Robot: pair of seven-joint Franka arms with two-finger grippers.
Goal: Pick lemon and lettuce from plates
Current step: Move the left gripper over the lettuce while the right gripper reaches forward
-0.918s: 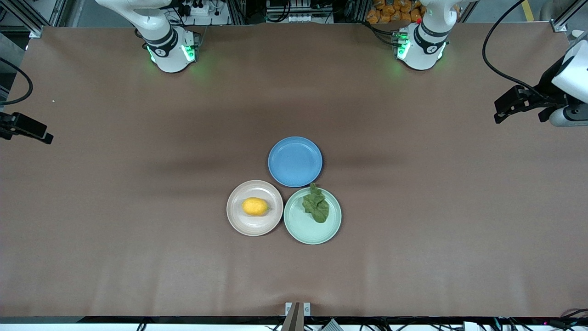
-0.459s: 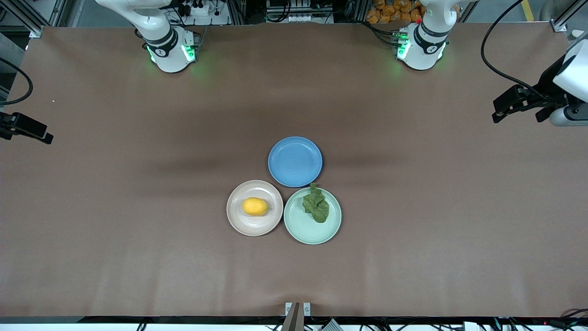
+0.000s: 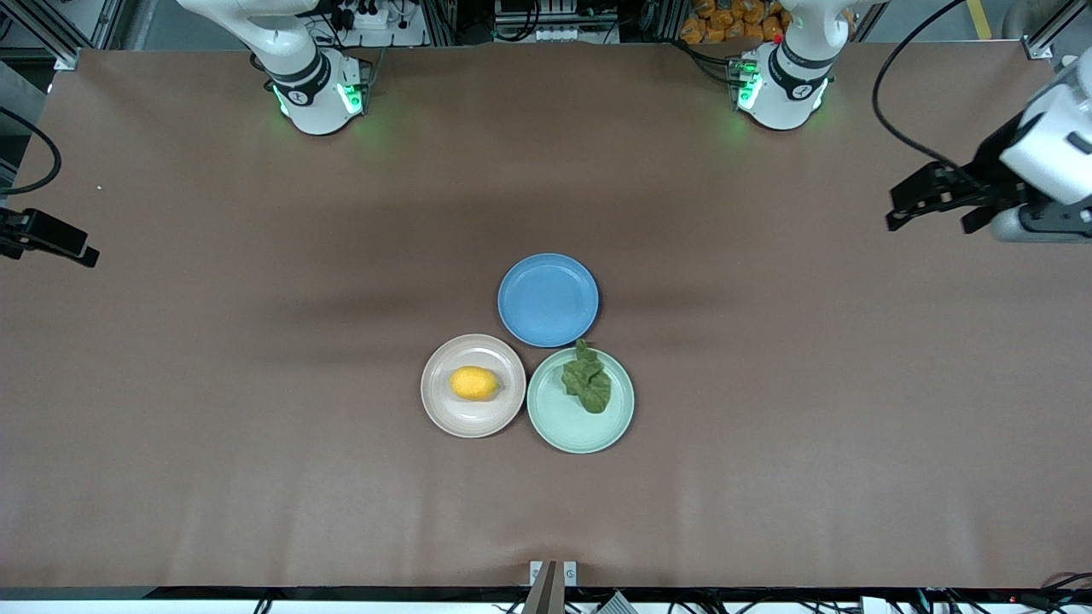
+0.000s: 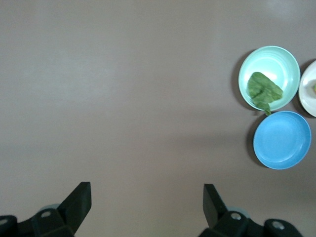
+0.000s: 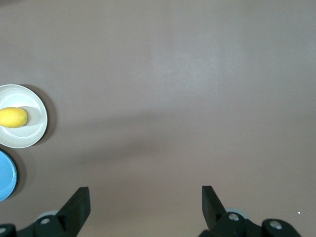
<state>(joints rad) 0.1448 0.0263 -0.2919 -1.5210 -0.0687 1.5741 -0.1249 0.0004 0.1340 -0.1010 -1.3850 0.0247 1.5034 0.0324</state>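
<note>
The yellow lemon (image 3: 474,383) lies on the beige-pink plate (image 3: 439,414). Beside it the dark green lettuce (image 3: 587,382) lies on the mint green plate (image 3: 572,431), its stem reaching the rim. My left gripper (image 3: 928,223) hangs open and empty over bare table at the left arm's end, well away from the plates. Its wrist view shows the open left gripper (image 4: 147,197), the lettuce (image 4: 264,90) and the mint plate (image 4: 276,58). My right gripper (image 3: 60,243) waits at the right arm's end; the open right gripper (image 5: 145,197) is empty, with the lemon (image 5: 12,117) far off.
An empty blue plate (image 3: 548,299) lies close to both task plates, farther from the front camera than they are. The two arm bases (image 3: 316,94) stand along the table's back edge. Brown table (image 3: 768,426) surrounds the plates.
My left gripper has shifted a little toward the middle of the table, still open. The right arm, the plates, the lemon and the lettuce have not moved.
</note>
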